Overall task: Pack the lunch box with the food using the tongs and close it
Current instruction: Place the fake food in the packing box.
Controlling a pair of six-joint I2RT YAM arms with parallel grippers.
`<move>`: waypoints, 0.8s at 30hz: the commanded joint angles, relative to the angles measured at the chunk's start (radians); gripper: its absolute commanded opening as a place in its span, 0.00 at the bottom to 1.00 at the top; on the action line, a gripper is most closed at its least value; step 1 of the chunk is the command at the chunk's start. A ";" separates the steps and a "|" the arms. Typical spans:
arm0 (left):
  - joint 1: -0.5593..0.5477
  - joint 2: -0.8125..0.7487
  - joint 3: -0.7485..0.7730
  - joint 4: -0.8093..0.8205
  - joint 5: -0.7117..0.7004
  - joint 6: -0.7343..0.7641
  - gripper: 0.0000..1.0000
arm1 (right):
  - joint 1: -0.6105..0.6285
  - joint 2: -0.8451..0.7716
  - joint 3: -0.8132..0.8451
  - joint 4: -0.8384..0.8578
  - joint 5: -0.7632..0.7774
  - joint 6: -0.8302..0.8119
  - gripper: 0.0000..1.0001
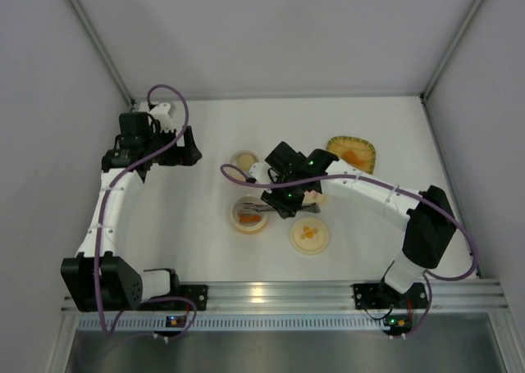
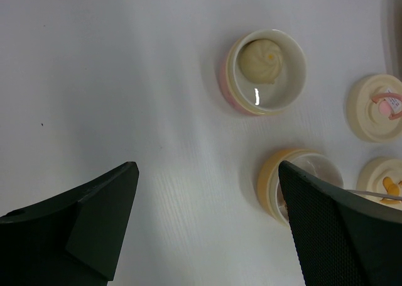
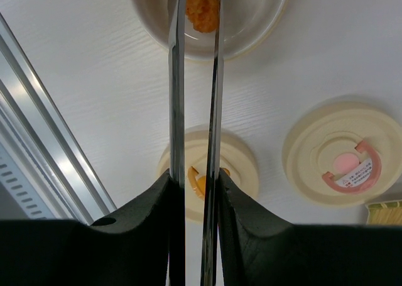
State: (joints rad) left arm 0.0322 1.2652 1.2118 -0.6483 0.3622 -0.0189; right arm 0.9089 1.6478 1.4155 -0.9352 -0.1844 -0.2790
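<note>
Right tool (image 3: 195,192): easing open on the tongs (image 3: 177,97), its black fingers letting the two arms spread apart.
Tongs' axis: slim grey metal, running straight out from the tool to the cream bowl (image 3: 257,22).
Orange chunk (image 3: 202,8): rough and crumbly-looking, seen by the tips against the bowl's glossy inside. I cannot tell whether it touches the bottom.
Coming move: to my eye the tongs moving off the chunk, as the bowl lies right under the tips.
Left tool (image 2: 207,217): released wide over the bench (image 2: 94,78).
Pale ball (image 2: 262,60): pleated and smooth, sitting in the pink-walled bowl (image 2: 295,78), with the right arm nearer to it.
</note>
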 commanded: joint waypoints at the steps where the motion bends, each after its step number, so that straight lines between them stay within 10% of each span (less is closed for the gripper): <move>1: 0.006 -0.015 0.005 0.022 0.015 0.034 0.98 | 0.027 -0.006 0.030 0.019 -0.012 -0.003 0.29; 14: 0.006 -0.027 0.009 0.019 0.038 0.040 0.98 | 0.018 -0.078 0.079 0.018 0.063 -0.012 0.37; 24: 0.006 -0.024 0.028 0.007 0.099 0.062 0.98 | -0.223 -0.195 0.102 0.003 0.059 -0.054 0.36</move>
State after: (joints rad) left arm 0.0326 1.2652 1.2118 -0.6514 0.4183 0.0269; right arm 0.7872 1.5238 1.4860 -0.9440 -0.1333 -0.3077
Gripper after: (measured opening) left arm 0.984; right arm 0.368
